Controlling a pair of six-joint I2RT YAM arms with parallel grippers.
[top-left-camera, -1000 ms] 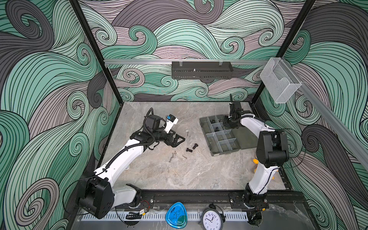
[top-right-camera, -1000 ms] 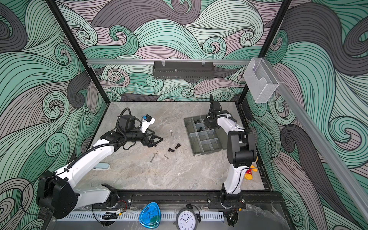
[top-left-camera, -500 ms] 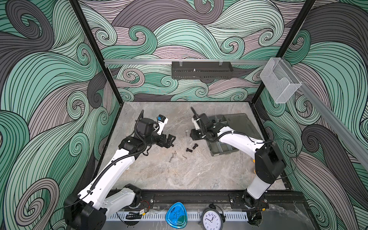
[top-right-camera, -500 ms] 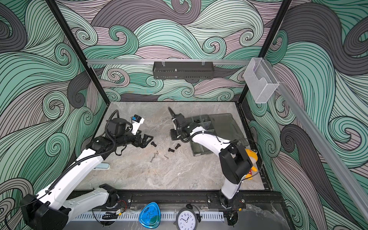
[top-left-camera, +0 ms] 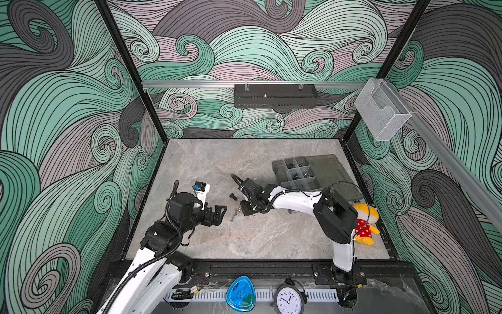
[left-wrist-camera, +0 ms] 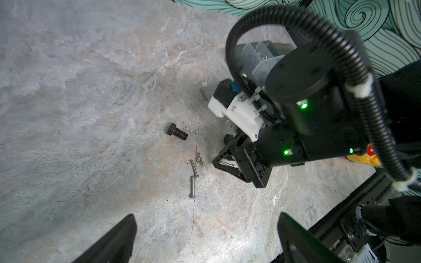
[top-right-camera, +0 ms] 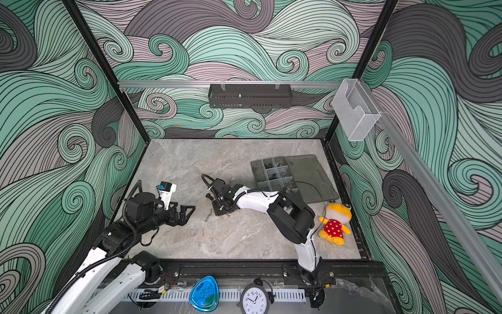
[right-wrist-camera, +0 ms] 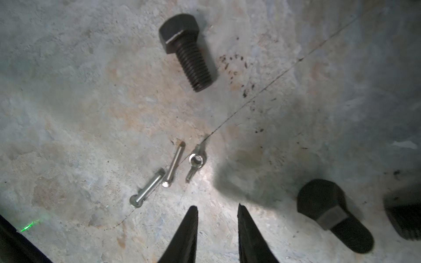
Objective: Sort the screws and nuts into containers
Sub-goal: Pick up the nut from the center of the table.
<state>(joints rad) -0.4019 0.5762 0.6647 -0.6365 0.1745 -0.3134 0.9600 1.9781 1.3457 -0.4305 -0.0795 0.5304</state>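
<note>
Loose screws lie on the stone table: a black bolt [right-wrist-camera: 186, 52] [top-left-camera: 233, 196], a second black bolt [right-wrist-camera: 335, 216], and two thin silver screws [right-wrist-camera: 174, 164] [right-wrist-camera: 148, 187]. A silver wing nut [right-wrist-camera: 196, 161] rests beside them. My right gripper [right-wrist-camera: 217, 206] [top-left-camera: 245, 210] hovers low over this pile, open by a narrow gap with nothing between its fingers. The wing nut lies just beyond its tips. My left gripper [left-wrist-camera: 206, 216] [top-left-camera: 220, 213] stands wide open and empty, to the left of the pile. The containers [top-left-camera: 277, 174], compartments of a smoky-grey box, hold small pieces at the back right.
The box's flat lid [top-left-camera: 331, 174] lies open to its right. A yellow and red plush toy [top-left-camera: 364, 220] sits by the right arm's base. A clock [top-left-camera: 288, 299] and a blue object [top-left-camera: 240, 296] stand in front. A black tray [top-left-camera: 274, 95] and a clear holder [top-left-camera: 380, 108] hang on the walls.
My right arm swung from the box leftwards and down to the loose pile. My left arm drew back toward the front left, away from the pile.
</note>
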